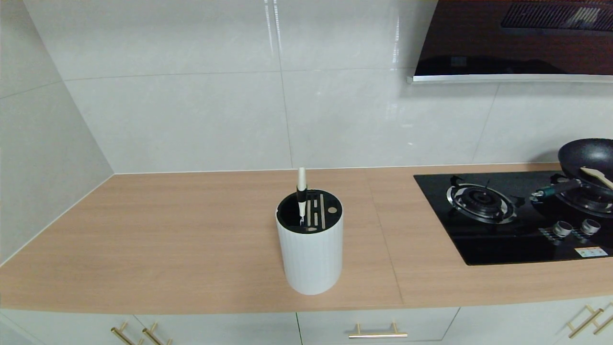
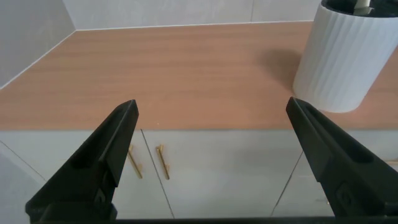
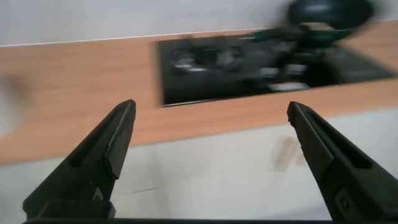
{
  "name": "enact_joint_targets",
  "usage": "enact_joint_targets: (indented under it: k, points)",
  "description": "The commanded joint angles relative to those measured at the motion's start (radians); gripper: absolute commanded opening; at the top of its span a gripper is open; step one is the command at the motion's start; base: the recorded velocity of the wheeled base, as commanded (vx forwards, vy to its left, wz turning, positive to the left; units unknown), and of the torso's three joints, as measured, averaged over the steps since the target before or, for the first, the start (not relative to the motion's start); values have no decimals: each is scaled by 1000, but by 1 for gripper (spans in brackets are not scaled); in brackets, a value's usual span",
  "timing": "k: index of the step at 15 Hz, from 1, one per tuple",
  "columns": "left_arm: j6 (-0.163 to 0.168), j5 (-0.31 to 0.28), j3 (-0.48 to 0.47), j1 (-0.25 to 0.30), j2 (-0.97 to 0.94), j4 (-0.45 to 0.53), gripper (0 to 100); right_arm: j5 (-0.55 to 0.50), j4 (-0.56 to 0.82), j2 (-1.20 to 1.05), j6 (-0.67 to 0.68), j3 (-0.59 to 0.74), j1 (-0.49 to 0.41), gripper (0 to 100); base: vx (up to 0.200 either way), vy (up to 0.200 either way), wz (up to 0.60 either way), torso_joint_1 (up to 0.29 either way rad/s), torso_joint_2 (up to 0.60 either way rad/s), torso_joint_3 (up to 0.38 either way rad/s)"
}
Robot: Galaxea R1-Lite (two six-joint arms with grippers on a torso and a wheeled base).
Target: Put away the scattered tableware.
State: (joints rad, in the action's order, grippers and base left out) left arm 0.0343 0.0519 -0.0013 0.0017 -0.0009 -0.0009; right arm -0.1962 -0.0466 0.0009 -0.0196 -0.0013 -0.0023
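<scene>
- The only tableware I can find, a cream-handled utensil [image 1: 301, 189], stands upright in a slot of the white ribbed holder [image 1: 311, 258]. I'd judge it put away, handle up so it lifts out easily.
- The holder sits mid-counter [image 1: 167, 239], near the front edge and within reach of both arms.
- My left end effector [image 2: 210, 109] is wide and empty. It sits low before the cabinet fronts [image 2: 217, 180], with the holder close by on the counter above.
- My right end effector [image 3: 210, 109] is likewise wide and empty, low and facing the hob [image 1: 503, 239].
- A wok [image 1: 586, 158] with a wooden spatula [image 1: 596, 176] rests on the hob. I take both as cooking gear.
</scene>
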Motion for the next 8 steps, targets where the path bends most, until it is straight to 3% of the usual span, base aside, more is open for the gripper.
enact_joint_targets:
  k: [1, 2, 8]
  points:
    - [-19, 0, 1, 0, 1, -2, 100, 112, 19, 2, 43, 1, 1, 100, 0, 0, 0, 0, 0, 0]
    - [-48, 0, 1, 0, 1, -4, 100, 144, 59, 2, 47, -2, 1, 100, 0, 0, 0, 0, 0, 0]
    - [-45, 0, 1, 0, 1, -4, 100, 144, 45, 2, 44, 0, 1, 100, 0, 0, 0, 0, 0, 0]
